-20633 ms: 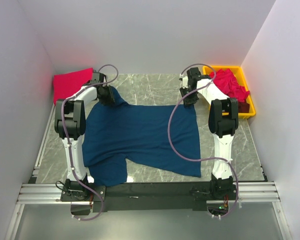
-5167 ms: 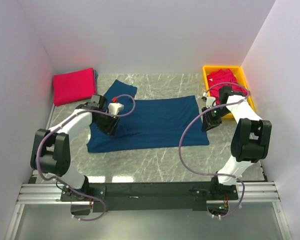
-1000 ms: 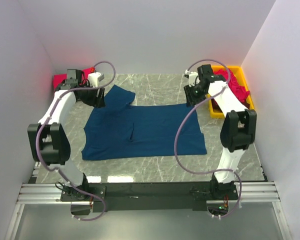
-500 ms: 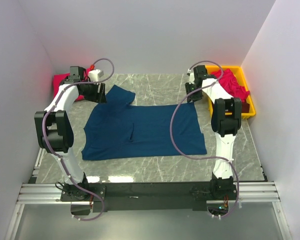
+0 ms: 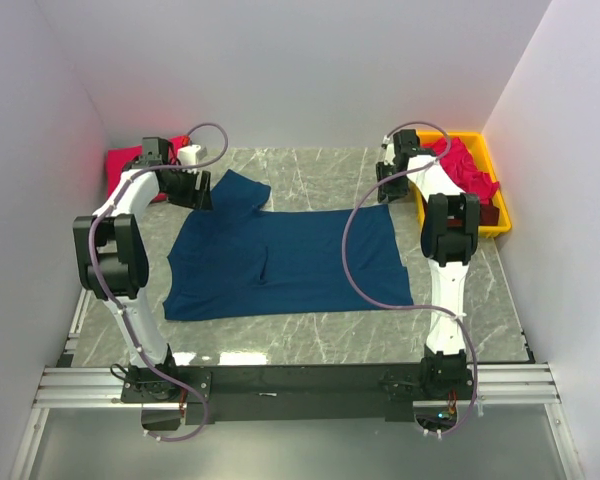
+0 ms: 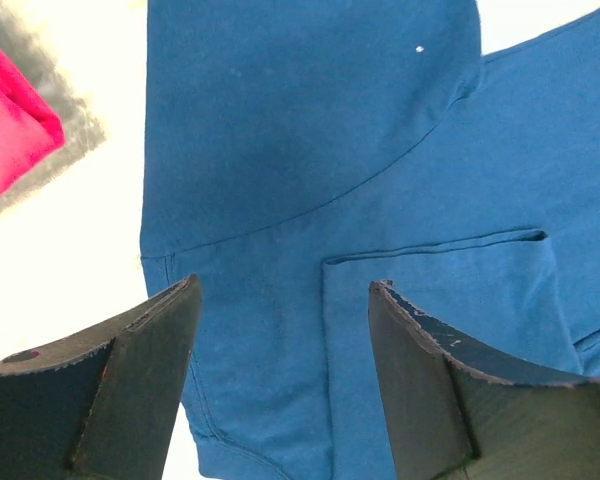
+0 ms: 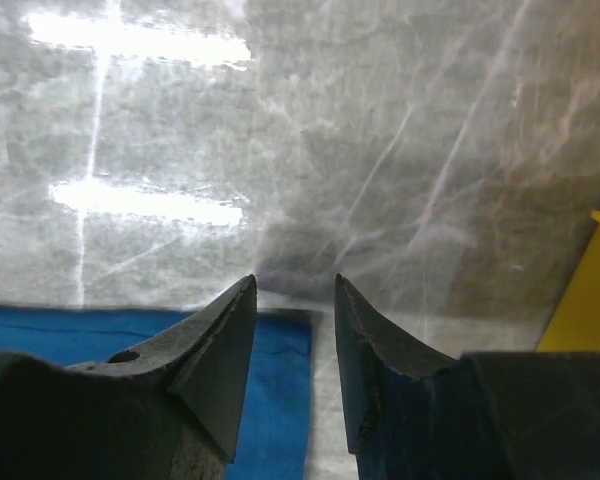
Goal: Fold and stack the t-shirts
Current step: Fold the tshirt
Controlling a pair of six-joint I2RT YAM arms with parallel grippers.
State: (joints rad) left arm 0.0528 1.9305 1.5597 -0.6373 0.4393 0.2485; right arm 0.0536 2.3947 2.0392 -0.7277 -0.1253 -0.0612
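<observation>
A navy t-shirt (image 5: 290, 260) lies spread on the marble table, its lower part folded up and one sleeve (image 5: 238, 190) sticking out at the back left. My left gripper (image 5: 198, 190) hovers open over that sleeve area; the left wrist view shows navy cloth (image 6: 310, 120) beneath the gripper (image 6: 285, 290), with nothing between the jaws. My right gripper (image 5: 385, 190) is open just above the shirt's back right corner (image 7: 285, 400), and it (image 7: 295, 285) holds nothing. A folded red-pink t-shirt (image 5: 130, 160) sits at the back left.
A yellow bin (image 5: 504, 205) at the back right holds crumpled red-pink shirts (image 5: 468, 168) and a dark maroon one (image 5: 488, 213). Its yellow edge (image 7: 590, 310) shows beside the right gripper. White walls close in on the left, back and right. The red-pink cloth (image 6: 10, 140) lies left of the sleeve.
The left arm has drawn in toward the sleeve and its jaws have spread much wider. The right gripper has shifted slightly back and right, toward the corner. The navy shirt has not moved.
</observation>
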